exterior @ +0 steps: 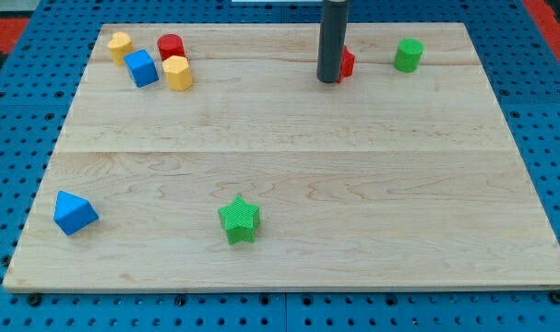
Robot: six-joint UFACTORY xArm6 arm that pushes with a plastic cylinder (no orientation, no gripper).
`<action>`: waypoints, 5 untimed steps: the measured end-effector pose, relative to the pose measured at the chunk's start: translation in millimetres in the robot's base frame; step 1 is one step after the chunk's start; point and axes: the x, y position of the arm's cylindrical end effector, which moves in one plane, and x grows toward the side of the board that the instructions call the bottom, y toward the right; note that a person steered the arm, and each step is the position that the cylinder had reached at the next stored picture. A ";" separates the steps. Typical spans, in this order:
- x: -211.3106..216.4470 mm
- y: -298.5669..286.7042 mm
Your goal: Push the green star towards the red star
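My tip [328,80] is sitting near the view's top, right of centre, with a red block [347,63] poking out just behind the rod on its right side; most of that block is hidden so I can't confirm its shape, but it's probably the red star. No pincer on this rig, just the rod, so there's nothing to be apart or together. The green star [239,219] is lying well apart from the tip, down near the view's bottom, a bit left of centre, on bare table [399,203]. Judging from that, the task is looking barely started: the star is nowhere near the red block and nothing is touching it. What's left is basically everything, i.e. getting the tip below and left of the star and then pushing it up and right across the table. Other stuff: a green cylinder-like block [409,54] at the top right, a cluster at the top left with a yellow block [120,45], a blue block [142,68], a red cylinder [171,46] and a second yellow block [177,73], plus a blue wedge-ish block [74,213] at the bottom left.
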 end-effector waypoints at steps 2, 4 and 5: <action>-23.7 34.5; -20.4 43.7; 71.6 57.5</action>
